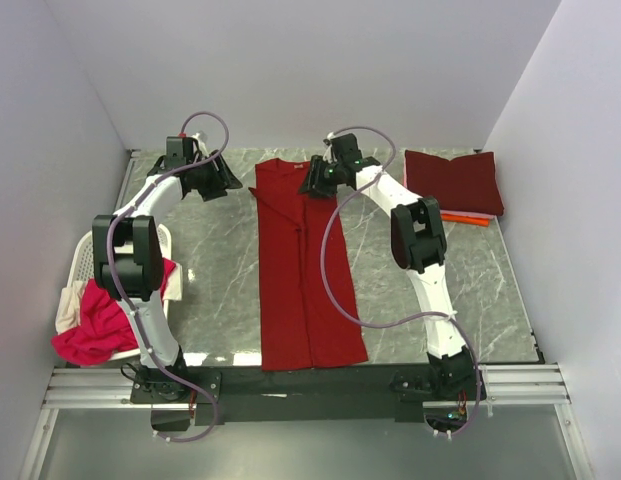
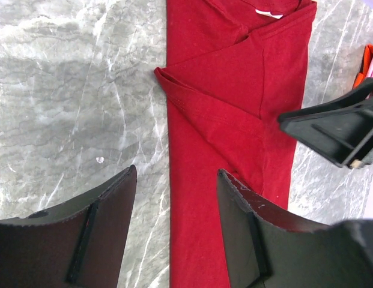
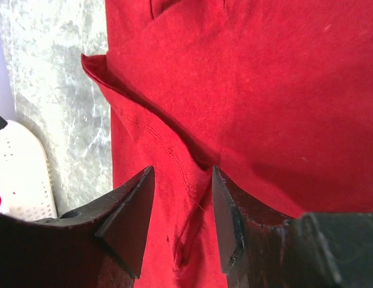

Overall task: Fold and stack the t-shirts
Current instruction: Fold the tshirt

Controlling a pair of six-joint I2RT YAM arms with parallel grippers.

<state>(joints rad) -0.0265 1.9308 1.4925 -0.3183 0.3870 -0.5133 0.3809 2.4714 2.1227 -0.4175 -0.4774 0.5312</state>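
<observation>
Left tool spread, empty, over edge of dark red t-shirt; right tool spread above its crease.

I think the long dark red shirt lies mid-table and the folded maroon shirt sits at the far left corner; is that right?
Not quite: the top view shows the folded maroon shirt at the far right corner, not the left. The long dark red shirt is as you say.

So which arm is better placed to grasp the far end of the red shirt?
Right. Its open gripper is over the far end of the shirt, jaws astride a crease. The left gripper, also open, is over table beside it.
</observation>
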